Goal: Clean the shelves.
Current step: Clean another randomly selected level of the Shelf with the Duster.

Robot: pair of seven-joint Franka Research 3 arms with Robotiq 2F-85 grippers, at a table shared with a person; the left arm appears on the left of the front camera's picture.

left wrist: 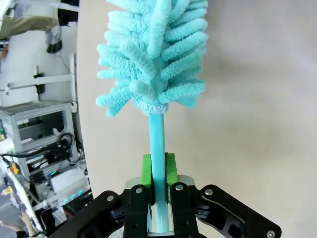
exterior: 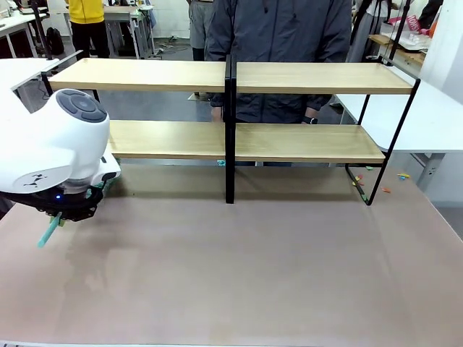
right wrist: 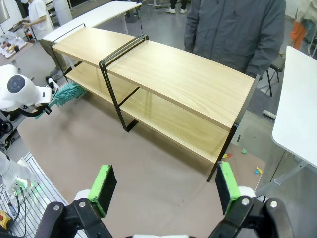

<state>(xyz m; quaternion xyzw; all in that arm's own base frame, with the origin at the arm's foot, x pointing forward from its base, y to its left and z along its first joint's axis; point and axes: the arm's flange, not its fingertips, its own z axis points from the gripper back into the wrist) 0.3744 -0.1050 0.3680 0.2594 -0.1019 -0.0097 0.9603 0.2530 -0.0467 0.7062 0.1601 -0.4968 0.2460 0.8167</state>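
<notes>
The left gripper is squeezed tight on the thin blue stick of a duster. The stick runs up between its two green pads. The fluffy blue head of the duster sits right past the fingertips, over the brown table.

From the front, the big white left arm hangs low over the table. The back end of the blue stick pokes out under it, toward the near side. A tiny black mark on the arm's white shell is too small to read.

The shelves stand just beyond the left gripper and off to its right. They have light wood boards, two up high and two down low, in a thin black frame with a post in the middle. In the right wrist view the duster's fluffy head is close to the end of a low board. It is not clear if it touches the board.

The right gripper is up high with its green pads spread wide apart, and nothing is between them. The shelves lie ahead of it and lower down. A person in a dark grey jacket stands past the shelves, on their far side. Small coloured bits lie by the shelf leg nearest this gripper.
</notes>
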